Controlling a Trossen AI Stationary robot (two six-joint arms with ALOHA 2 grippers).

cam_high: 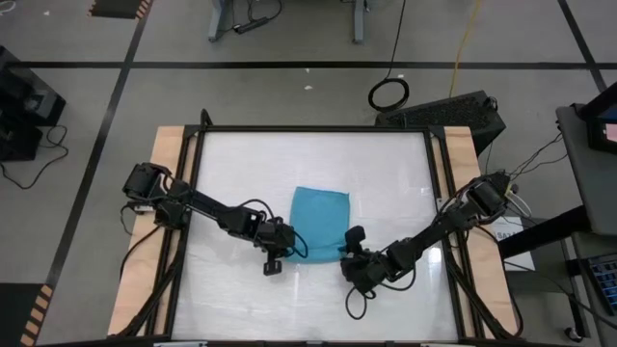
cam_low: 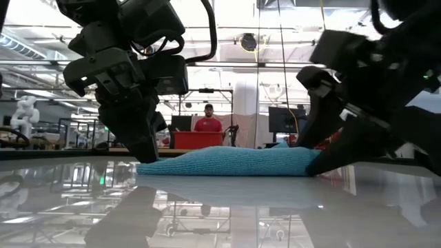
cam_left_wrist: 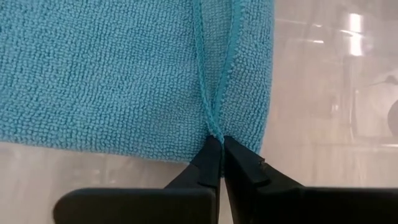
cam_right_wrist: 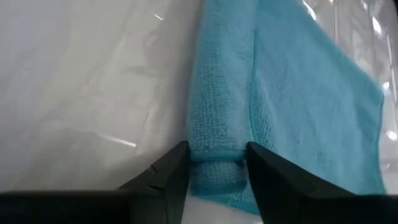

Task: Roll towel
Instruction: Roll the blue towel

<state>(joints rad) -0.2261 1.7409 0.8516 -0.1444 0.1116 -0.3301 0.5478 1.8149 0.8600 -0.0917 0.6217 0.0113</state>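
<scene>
The white table (cam_high: 231, 154) carries the towel (cam_high: 319, 224) at its middle. The left gripper (cam_left_wrist: 219, 144) pinches the towel's near-left hem tight; the right gripper (cam_right_wrist: 216, 163) is closing on a rolled fold at the near-right corner. Uneven pulling could likely skew the roll or slip the thin hem free.
</scene>
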